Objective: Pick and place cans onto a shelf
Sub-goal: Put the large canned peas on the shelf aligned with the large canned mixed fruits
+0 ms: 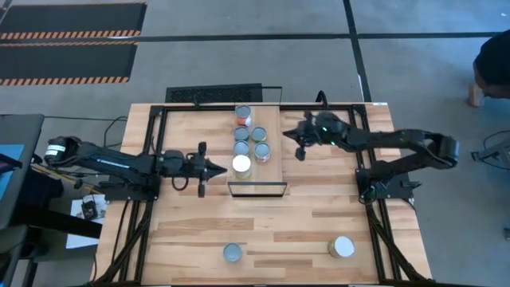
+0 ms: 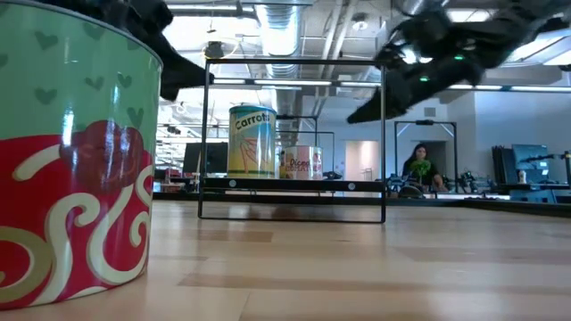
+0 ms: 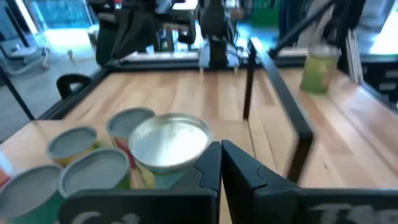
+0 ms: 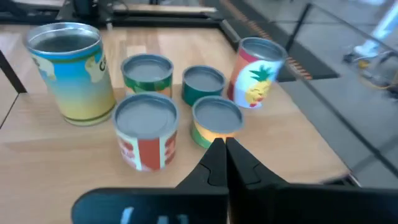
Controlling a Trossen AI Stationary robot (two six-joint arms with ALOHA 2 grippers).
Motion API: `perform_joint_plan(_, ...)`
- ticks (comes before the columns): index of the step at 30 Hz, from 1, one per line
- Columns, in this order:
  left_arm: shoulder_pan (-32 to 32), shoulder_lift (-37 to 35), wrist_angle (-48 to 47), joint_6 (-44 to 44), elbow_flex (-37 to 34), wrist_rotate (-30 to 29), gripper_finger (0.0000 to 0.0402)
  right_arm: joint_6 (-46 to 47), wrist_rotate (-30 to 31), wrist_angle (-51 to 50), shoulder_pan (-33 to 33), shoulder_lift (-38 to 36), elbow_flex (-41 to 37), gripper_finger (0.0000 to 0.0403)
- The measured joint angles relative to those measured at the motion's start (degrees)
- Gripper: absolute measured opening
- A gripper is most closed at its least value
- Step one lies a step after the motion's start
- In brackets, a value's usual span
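Several cans stand upright on their bases on the light-wood shelf (image 1: 271, 171) at the table's middle, among them a white-lidded one (image 1: 241, 165) at the near end and a red pineapple can (image 4: 256, 71) at the far end. My left gripper (image 1: 221, 169) is shut and empty. It hovers just left of the white-lidded can (image 3: 171, 142), above can height. My right gripper (image 1: 297, 143) is shut and empty. It hovers right of the shelf, above bare wood. Two more cans stand on the tabletop near the front edge, one grey-topped (image 1: 232, 253) and one white-lidded (image 1: 343, 247).
The shelf's thin black frame (image 2: 294, 212) stands at both ends of the plank, with posts (image 3: 247, 81) rising at its corners. The green-red can (image 2: 71, 169) fills the low view's left side. A person (image 2: 419, 165) sits far behind the table. Bare wood lies at the near middle of the table.
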Motion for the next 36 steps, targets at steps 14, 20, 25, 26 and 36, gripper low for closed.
perform_joint_plan(14, -29.68, 7.00, -45.29, -8.40, 29.16, -25.85, 0.0002, 6.95, 6.45, 9.35, 8.50, -20.58, -18.72, 0.0003)
perform_joint_plan(20, -37.03, 23.03, -56.54, -17.26, 43.45, -25.28, 0.0008, 9.79, 12.41, 17.10, 16.63, -20.67, -24.20, 0.0003)
perform_joint_plan(25, -41.11, 36.03, -67.52, -25.60, 56.03, -21.97, 0.0041, 9.99, 19.76, 17.37, 23.93, -20.67, -24.46, 0.0004)
perform_joint_plan(26, -41.83, 38.32, -69.06, -26.86, 58.25, -21.41, 0.0050, 9.99, 21.07, 17.34, 25.24, -20.67, -24.46, 0.0004)
perform_joint_plan(36, -44.92, 56.58, -71.65, -36.87, 74.34, -16.20, 0.0135, 10.41, 26.05, 16.79, 34.26, -20.65, -24.46, 0.0004)
